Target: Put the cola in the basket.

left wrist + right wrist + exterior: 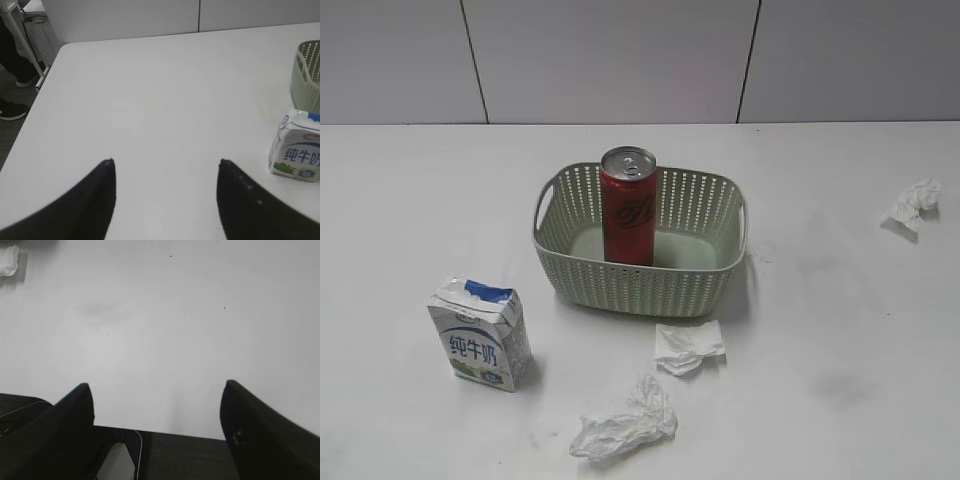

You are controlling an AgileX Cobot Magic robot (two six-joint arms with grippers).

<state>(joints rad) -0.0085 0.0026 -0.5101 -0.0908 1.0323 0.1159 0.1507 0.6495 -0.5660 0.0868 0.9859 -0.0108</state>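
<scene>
Red and slim, the cola is standing upright inside the basket, its long axis vertical and its silver top facing up, rising above the pale green rim. A milk carton is sitting on the table nearby. The left pincer and right pincer are both hanging spread, holding nothing.

cola upright in basket, carton front-left
</scene>
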